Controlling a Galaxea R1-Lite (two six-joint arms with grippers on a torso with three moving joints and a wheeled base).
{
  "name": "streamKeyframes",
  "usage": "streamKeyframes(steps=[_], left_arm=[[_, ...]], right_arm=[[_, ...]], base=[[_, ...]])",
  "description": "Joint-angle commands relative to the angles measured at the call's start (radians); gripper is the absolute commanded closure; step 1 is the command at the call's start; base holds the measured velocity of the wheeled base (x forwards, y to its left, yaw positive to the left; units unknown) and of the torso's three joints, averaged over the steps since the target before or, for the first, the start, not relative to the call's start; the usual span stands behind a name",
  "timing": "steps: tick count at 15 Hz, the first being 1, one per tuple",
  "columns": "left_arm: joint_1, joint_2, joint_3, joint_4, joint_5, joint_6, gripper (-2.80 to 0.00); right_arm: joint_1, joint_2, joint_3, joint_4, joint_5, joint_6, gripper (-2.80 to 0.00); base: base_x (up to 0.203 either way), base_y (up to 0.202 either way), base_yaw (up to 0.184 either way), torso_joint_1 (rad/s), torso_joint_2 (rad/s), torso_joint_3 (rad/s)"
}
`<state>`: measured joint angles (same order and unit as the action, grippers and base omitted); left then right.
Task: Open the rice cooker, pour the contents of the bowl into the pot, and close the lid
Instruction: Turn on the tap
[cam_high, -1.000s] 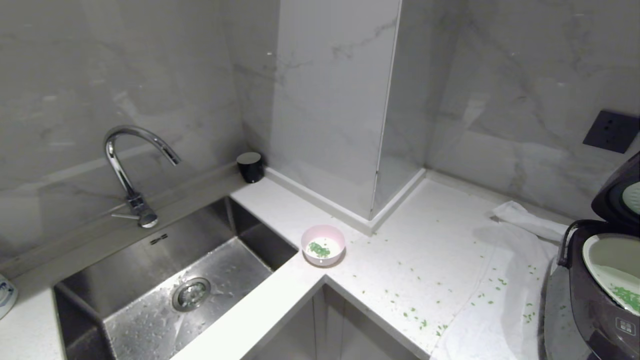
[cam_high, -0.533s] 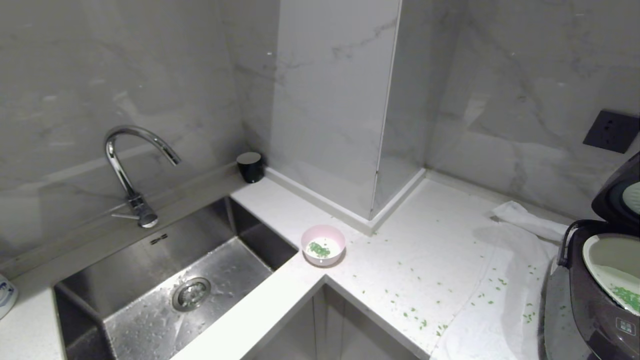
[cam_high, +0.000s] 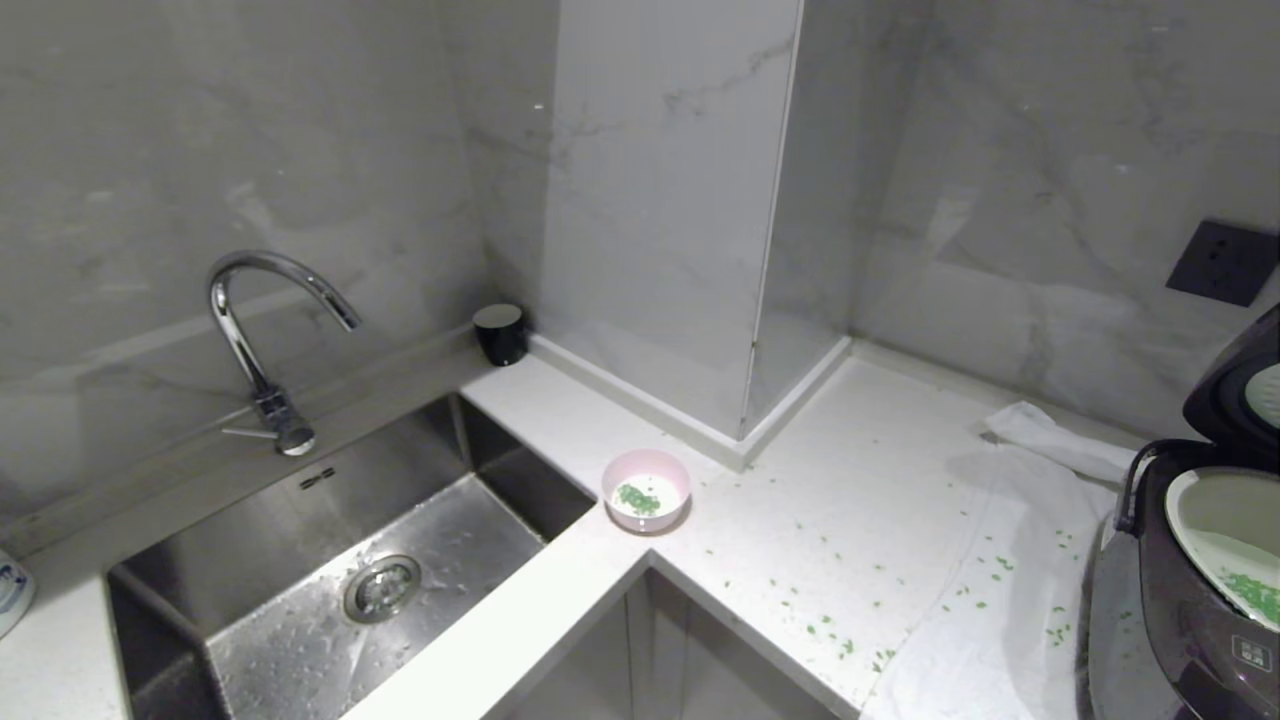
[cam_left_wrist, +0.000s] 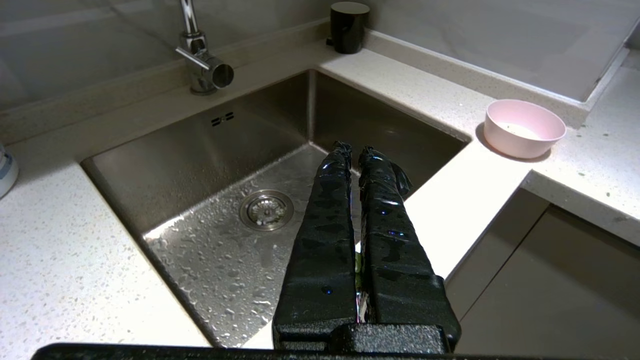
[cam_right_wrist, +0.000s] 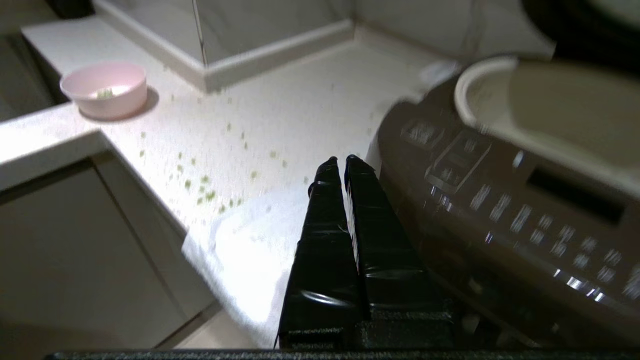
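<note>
The pale pink bowl (cam_high: 646, 490) stands on the counter corner beside the sink, with a little heap of green bits (cam_high: 638, 498) inside. At the far right, the dark rice cooker (cam_high: 1200, 620) has its lid (cam_high: 1235, 390) raised. Its whitish pot (cam_high: 1215, 530) holds some green bits (cam_high: 1255, 592). Neither arm shows in the head view. My right gripper (cam_right_wrist: 345, 160) is shut and empty, low in front of the cooker's button panel (cam_right_wrist: 500, 200), over the white cloth. My left gripper (cam_left_wrist: 354, 150) is nearly shut above the sink, apart from the bowl (cam_left_wrist: 524, 128).
Green bits (cam_high: 830, 630) lie scattered on the counter and on a white cloth (cam_high: 1020, 560) beside the cooker. A steel sink (cam_high: 300, 560) with a faucet (cam_high: 262, 330) is at the left. A black cup (cam_high: 500, 333) stands by the marble column (cam_high: 660, 200).
</note>
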<state>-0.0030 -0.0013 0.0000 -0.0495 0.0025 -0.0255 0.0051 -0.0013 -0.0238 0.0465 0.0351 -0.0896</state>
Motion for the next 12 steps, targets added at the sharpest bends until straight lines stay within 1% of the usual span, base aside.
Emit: streamKeyframes(steps=[1,3,12], left_arm=[[0.000,0.001,0.014,-0.001,0.001,-0.001,0.00],[0.001,0.001,0.014,-0.001,0.001,-0.001,0.00],[0.001,0.000,0.014,0.000,0.001,-0.001,0.00]], right_arm=[[0.001,0.001,-0.005,0.040,0.000,0.022,0.00],[0.001,0.001,-0.004,0.036,-0.001,0.044,0.00],[0.001,0.001,-0.004,0.035,-0.004,0.044,0.00]], base=[[0.000,0.000,0.000,0.000,0.00,0.000],[0.000,0.000,0.000,0.000,0.00,0.000],[0.000,0.000,0.000,0.000,0.00,0.000]])
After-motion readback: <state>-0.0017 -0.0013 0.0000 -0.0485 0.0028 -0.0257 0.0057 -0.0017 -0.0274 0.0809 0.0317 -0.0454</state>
